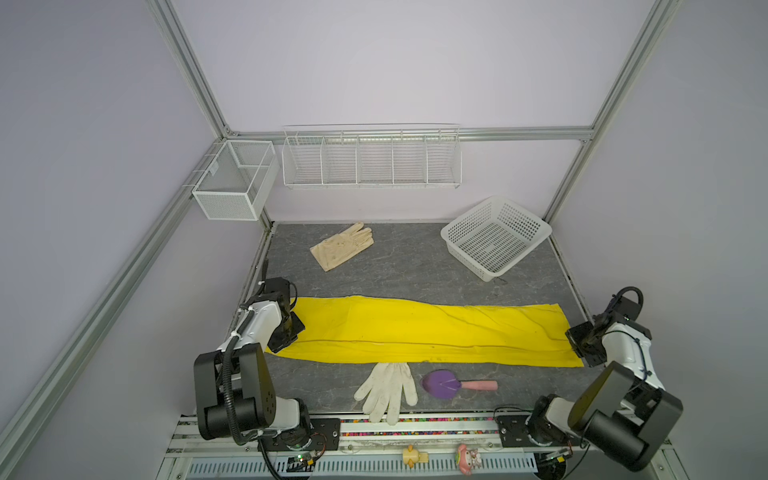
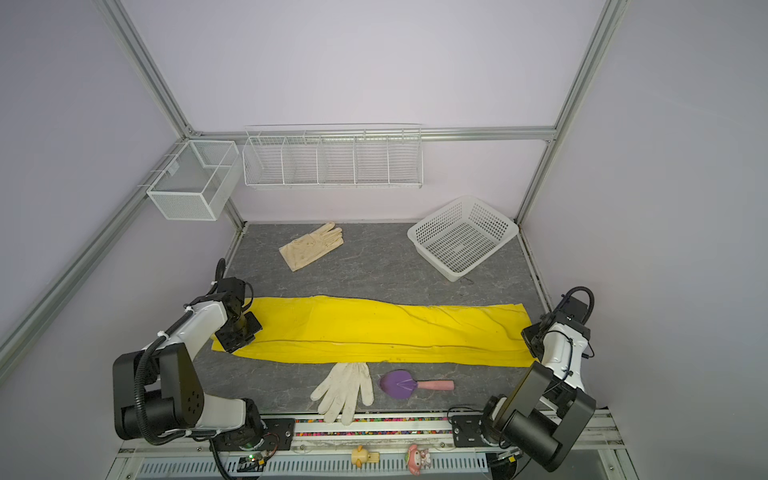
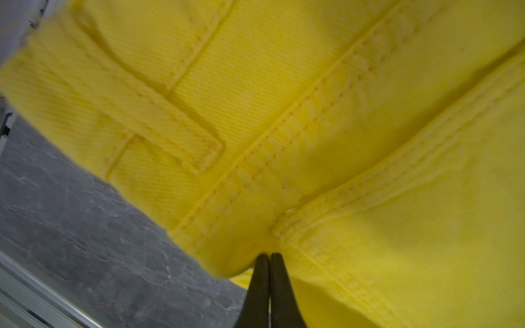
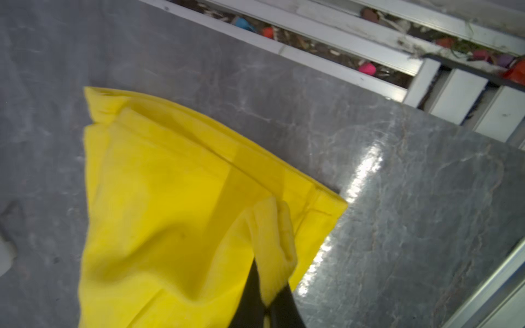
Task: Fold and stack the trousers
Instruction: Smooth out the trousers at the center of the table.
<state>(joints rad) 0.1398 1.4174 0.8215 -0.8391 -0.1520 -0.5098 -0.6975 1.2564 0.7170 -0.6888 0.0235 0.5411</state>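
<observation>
The bright yellow trousers [image 1: 424,330] [image 2: 374,328] lie flat in one long strip across the grey table, legs folded together, waist to the left. My left gripper [image 1: 291,332] [image 2: 243,330] is at the waist end. In the left wrist view its black fingers [image 3: 269,255] are shut on the cloth [image 3: 284,113] beside the corner of a pocket. At the leg end on the right sits my right gripper [image 1: 582,345] [image 2: 532,340]. The right wrist view shows it [image 4: 270,298] shut on a pinched fold of the hem [image 4: 170,213], which is raised slightly off the table.
A white work glove [image 1: 388,388] and a purple scoop with a pink handle [image 1: 444,384] lie just in front of the trousers. A cream glove [image 1: 343,245] lies at the back left, a white plastic basket [image 1: 467,216] at the back right. Wire racks [image 1: 370,160] hang on the wall.
</observation>
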